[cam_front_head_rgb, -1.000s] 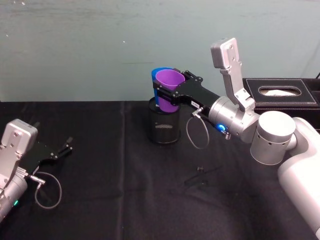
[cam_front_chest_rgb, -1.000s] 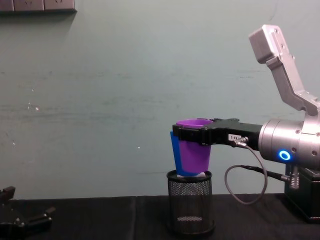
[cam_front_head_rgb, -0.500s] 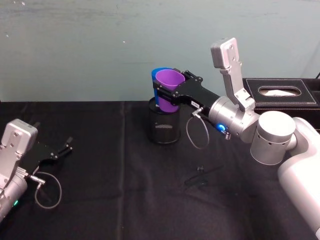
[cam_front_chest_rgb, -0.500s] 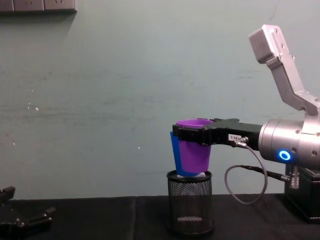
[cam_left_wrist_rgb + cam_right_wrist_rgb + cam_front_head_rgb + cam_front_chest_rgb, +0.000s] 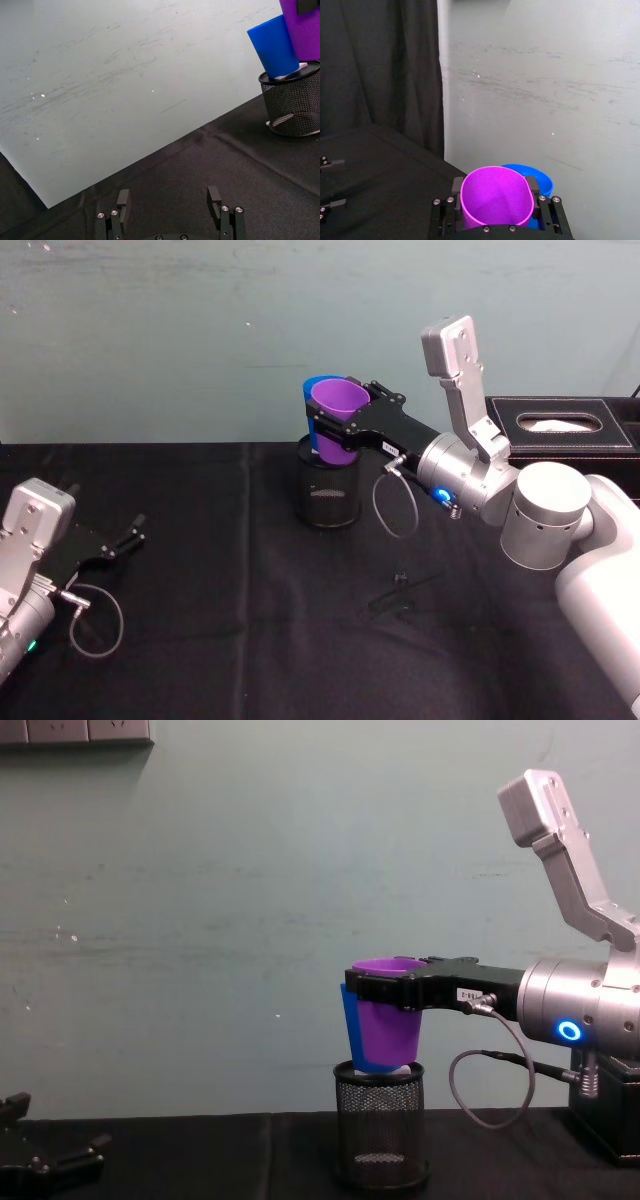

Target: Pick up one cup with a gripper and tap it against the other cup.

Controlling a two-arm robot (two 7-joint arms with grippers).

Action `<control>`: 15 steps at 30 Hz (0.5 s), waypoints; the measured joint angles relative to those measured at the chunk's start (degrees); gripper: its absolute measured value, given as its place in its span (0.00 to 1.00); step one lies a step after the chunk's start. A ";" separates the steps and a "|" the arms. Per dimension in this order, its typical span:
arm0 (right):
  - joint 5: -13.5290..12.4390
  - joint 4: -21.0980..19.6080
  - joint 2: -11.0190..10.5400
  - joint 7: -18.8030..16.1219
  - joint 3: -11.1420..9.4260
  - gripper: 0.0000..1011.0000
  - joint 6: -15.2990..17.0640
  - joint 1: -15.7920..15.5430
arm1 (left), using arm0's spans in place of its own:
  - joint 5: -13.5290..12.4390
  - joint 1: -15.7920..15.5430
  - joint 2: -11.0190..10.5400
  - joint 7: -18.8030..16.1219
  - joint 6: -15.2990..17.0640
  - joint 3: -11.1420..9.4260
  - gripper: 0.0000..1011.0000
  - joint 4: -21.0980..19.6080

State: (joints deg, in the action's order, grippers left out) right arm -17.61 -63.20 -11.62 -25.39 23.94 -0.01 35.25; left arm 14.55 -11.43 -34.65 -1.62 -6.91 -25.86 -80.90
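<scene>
The left hand [image 5: 133, 532] rests spread open on the bench [image 5: 200, 640], well apart. The blue cup [image 5: 275, 47] stands upright on top of the mesh holder [image 5: 328, 495]. Just in front is the purple cup [image 5: 340, 398], pinched by the right hand [image 5: 385, 988]; whether they touch, I can't tell.

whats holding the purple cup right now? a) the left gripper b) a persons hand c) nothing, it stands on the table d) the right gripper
d: the right gripper is shut around the purple cup, holding it up off the table right beside the blue cup.
</scene>
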 joint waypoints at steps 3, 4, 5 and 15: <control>0.00 0.00 0.00 0.00 0.00 0.74 0.00 0.00 | 0.00 0.00 0.00 0.00 0.00 0.00 0.99 0.00; 0.00 0.00 0.00 0.00 0.00 0.74 0.00 0.00 | 0.00 0.00 0.00 0.00 0.00 0.00 0.99 0.00; 0.00 0.00 0.00 0.00 0.00 0.74 0.00 0.00 | 0.00 0.00 0.00 0.00 0.00 0.00 0.99 0.00; 0.00 0.00 0.00 0.00 0.00 0.74 0.00 0.00 | 0.00 0.00 0.00 0.00 0.00 0.00 0.99 0.00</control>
State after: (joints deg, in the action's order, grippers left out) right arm -17.61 -63.20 -11.62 -25.39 23.94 -0.01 35.25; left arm 14.55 -11.43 -34.65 -1.62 -6.91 -25.86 -80.90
